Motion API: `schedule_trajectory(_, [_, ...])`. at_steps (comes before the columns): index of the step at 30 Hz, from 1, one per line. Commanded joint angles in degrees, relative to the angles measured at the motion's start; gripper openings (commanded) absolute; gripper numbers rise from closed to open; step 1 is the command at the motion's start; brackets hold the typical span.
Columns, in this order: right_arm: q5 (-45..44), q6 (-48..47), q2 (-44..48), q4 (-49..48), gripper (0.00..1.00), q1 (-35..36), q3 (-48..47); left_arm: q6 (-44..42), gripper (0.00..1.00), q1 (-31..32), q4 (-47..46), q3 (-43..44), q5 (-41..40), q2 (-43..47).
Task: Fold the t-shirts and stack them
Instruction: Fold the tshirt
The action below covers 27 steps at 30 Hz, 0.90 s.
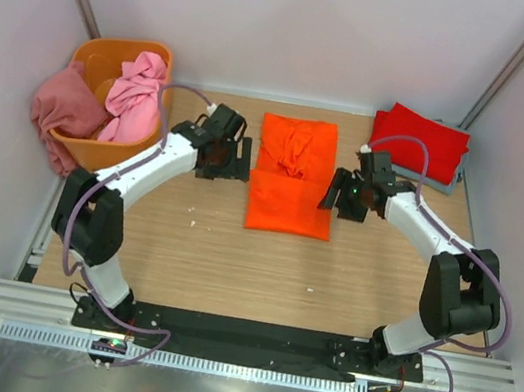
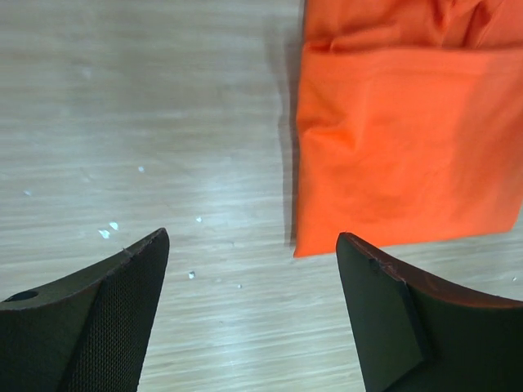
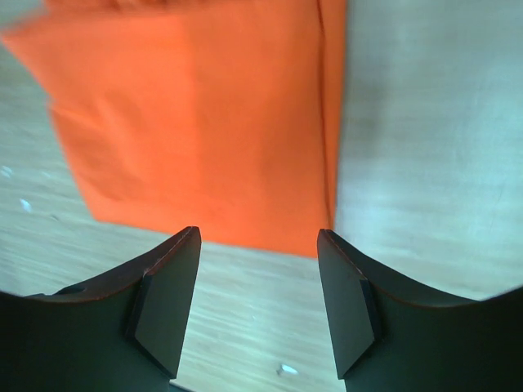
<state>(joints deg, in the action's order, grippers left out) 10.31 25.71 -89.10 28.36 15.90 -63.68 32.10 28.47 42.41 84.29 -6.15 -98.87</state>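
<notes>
Orange t-shirt [image 1: 290, 189] lies part-folded on surface [image 1: 192, 245], just ahead of both hands. Left hand [image 2: 252, 245] and right hand [image 3: 257, 237] are released and empty, flanking its side edges, likely ready for the next fold.

Folded orange t-shirt [image 1: 293, 176] central; folded red t-shirt [image 1: 419, 138] far right.

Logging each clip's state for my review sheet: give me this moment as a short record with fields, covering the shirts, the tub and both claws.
orange t-shirt: partly folded, flat at mid table
red t-shirt: folded, on top of grey-blue t-shirt, far right corner
light pink t-shirt: bunched in tub, far left
dusty rose t-shirt: draped over tub's left side
left claw: open, empty, at orange t-shirt's left edge
right claw: open, empty, at its right edge
</notes>
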Motion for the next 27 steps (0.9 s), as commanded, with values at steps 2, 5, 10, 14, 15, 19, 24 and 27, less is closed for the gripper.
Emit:
schedule_trajectory(2, [2.5, 0.9, 4.2, -3.7, 0.65, 0.2, 7.9, 3.8, 0.82, 0.1, -11.5, -13.7, 9.4, 3.6])
schedule_trajectory(5, [2.6, 1.2, 4.5, -5.1, 0.65, 0.2, 10.2, 6.8, 0.78, 0.4, -19.0, -20.9, 12.6, 5.1])
schedule_trajectory(10, [2.0, 1.2, 3.4, -6.7, 0.65, 0.1, 13.2, 9.7, 0.76, 1.7, -25.4, -25.8, 15.0, 5.4])
schedule_trajectory(14, [1.9, 1.4, 1.7, -8.6, 0.63, 0.2, 14.5, 11.4, 0.74, 2.1, -27.8, -28.4, 16.3, 4.7])
schedule_trajectory(15, [2.1, 1.4, 1.4, -9.1, 0.62, 0.1, 15.2, 11.8, 0.73, 2.1, -28.3, -28.9, 16.3, 4.7])
schedule_trajectory(19, [2.1, 1.7, 0.3, -9.9, 0.58, 0.1, 16.6, 12.6, 0.72, 2.1, -29.6, -30.8, 16.1, 5.8])
schedule_trajectory(24, [1.8, 1.9, 0.7, -11.0, 0.49, 0.2, 18.7, 13.8, 0.72, 2.2, -30.1, -32.0, 15.2, 7.3])
schedule_trajectory(27, [1.9, 2.0, -0.1, -11.8, 0.46, 0.2, 19.6, 15.0, 0.71, 2.2, -32.4, -33.3, 14.9, 8.2])
